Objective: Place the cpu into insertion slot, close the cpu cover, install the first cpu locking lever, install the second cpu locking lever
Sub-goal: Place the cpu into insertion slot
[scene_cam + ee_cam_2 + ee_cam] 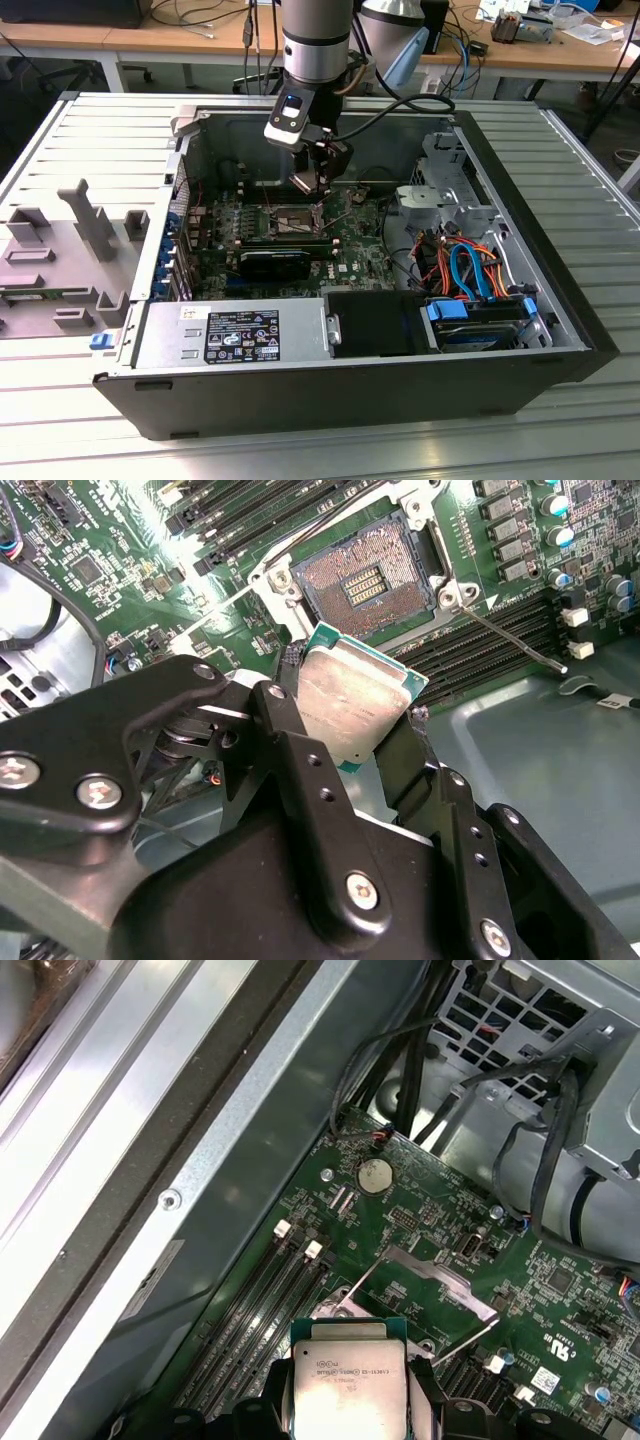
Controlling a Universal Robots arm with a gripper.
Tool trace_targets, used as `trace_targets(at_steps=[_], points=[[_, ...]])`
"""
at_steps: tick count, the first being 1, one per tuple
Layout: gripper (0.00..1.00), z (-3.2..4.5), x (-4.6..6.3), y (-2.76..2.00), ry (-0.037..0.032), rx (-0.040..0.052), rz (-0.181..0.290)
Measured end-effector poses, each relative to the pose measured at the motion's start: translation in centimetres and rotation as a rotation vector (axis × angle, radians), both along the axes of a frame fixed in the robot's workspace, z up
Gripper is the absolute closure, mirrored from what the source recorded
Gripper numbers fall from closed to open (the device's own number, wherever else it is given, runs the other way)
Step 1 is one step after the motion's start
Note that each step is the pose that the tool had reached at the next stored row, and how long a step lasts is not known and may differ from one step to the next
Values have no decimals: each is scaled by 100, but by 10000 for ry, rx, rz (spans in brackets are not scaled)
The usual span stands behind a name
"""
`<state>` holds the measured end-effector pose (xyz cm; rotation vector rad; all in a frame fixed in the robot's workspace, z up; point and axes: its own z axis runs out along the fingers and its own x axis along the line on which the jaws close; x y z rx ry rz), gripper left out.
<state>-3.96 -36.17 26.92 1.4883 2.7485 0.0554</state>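
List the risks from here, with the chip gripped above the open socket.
1. The pincer holds the cpu by its edges alone; a slip might drop it onto the bare contacts of the insertion slot.
2. A locking lever juts out beside the slot; the pincer may snag it going down.
3. The opened cpu cover stands close to the chip and might be struck.
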Motion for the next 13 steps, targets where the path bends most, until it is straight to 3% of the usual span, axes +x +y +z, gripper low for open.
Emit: trace_targets(at_steps=[13], points=[[45,-2,0,0,0,0,-77]])
